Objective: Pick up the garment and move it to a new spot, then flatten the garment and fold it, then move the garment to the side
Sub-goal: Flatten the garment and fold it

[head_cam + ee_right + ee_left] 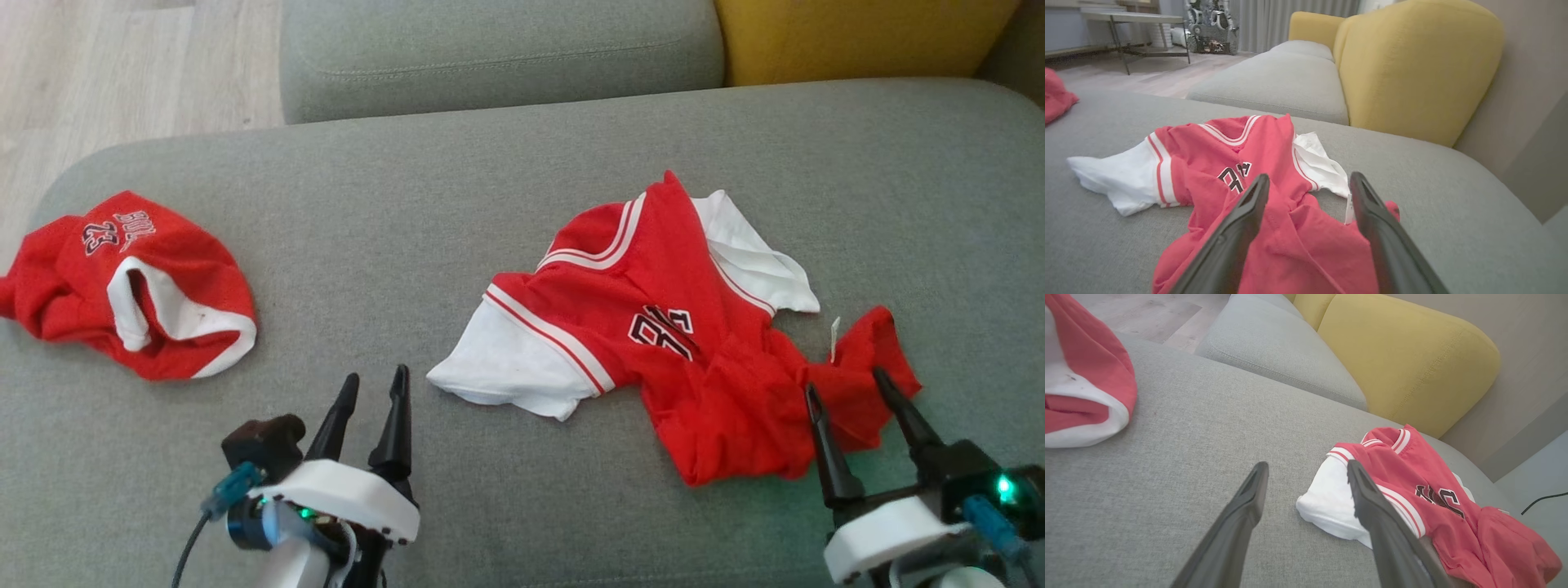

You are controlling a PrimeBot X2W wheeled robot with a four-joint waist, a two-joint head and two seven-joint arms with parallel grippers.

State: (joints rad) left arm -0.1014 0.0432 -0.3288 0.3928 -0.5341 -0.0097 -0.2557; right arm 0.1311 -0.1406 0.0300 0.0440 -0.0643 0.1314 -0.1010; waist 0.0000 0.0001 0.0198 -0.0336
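The garment [653, 327], a red jersey with white sleeves and a dark number, lies crumpled at centre right on the grey sofa seat [392, 212]. My right gripper [845, 382] stands open over its bunched red lower right end. In the right wrist view the red cloth [1208, 163] lies under and between the spread fingers of the right gripper [1309, 176], which grip nothing. My left gripper [375, 374] is open above bare cushion, left of the white sleeve [1327, 498]. The left wrist view shows the left gripper [1307, 465] apart from the cloth.
A second red and white garment [131, 286] lies bunched at the seat's left end. A grey cushion [498, 57] and a yellow cushion [857, 37] sit behind. Wooden floor [122, 65] lies past the far left edge. A metal-legged table [1126, 18] stands far off.
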